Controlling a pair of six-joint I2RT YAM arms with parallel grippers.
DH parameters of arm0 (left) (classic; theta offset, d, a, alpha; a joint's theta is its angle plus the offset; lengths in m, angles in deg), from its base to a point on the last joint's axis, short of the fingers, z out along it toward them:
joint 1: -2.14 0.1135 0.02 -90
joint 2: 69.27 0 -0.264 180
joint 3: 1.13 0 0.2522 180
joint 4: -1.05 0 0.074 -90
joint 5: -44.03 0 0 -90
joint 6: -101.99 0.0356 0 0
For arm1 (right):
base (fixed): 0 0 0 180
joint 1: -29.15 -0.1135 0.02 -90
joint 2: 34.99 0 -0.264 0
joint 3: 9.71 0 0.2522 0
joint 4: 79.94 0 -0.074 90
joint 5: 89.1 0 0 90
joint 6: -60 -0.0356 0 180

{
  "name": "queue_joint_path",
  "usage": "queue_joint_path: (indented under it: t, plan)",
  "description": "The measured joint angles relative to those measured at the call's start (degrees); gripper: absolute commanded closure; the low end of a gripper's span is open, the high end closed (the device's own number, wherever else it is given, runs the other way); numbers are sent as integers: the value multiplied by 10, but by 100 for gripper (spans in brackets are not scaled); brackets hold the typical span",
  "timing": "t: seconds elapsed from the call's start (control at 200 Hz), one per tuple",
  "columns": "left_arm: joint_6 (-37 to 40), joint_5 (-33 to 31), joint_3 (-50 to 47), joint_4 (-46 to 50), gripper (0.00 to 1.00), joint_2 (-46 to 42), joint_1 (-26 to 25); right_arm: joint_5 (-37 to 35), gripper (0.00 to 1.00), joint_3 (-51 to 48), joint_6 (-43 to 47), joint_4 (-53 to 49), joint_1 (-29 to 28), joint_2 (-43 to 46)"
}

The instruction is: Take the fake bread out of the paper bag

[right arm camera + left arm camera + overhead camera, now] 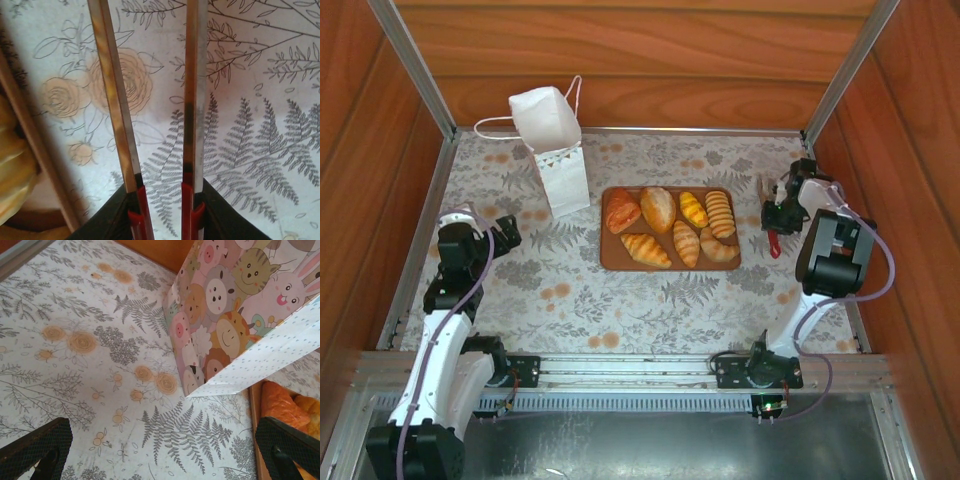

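Several pieces of fake bread (pixel 661 209) lie on a flat brown tray (pixel 618 263) at the middle of the table. The paper bag (pixel 558 150) stands upright to the tray's left; in the left wrist view its cartoon-animal side (pixel 225 315) rises close ahead, with fake bread (pixel 280 402) low at the right. My left gripper (pixel 508 232) (pixel 162 445) is open over bare cloth, short of the bag. My right gripper (pixel 778 215) (pixel 165 210) is shut on red-handled metal tongs (pixel 195 75), right of the tray. The tong blades stand apart with nothing between them. A yellow pastry (pixel 12 165) shows at the left edge.
A floral tablecloth (pixel 570 290) covers the table. Wooden walls and metal rails (pixel 415 70) close in the back and both sides. The tray edge (pixel 30 145) runs just left of the tongs.
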Motion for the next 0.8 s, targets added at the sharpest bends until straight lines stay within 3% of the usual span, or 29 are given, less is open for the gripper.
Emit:
queue_joint_path:
  t: [0.485, 0.805]
  plan:
    - [7, -19, -5, 0, 0, -10, 0, -62, 63, 23, 48, -8, -34, -57]
    - [7, -27, -6, 0, 0, -13, 0, -69, 50, 43, 50, -13, -34, -80]
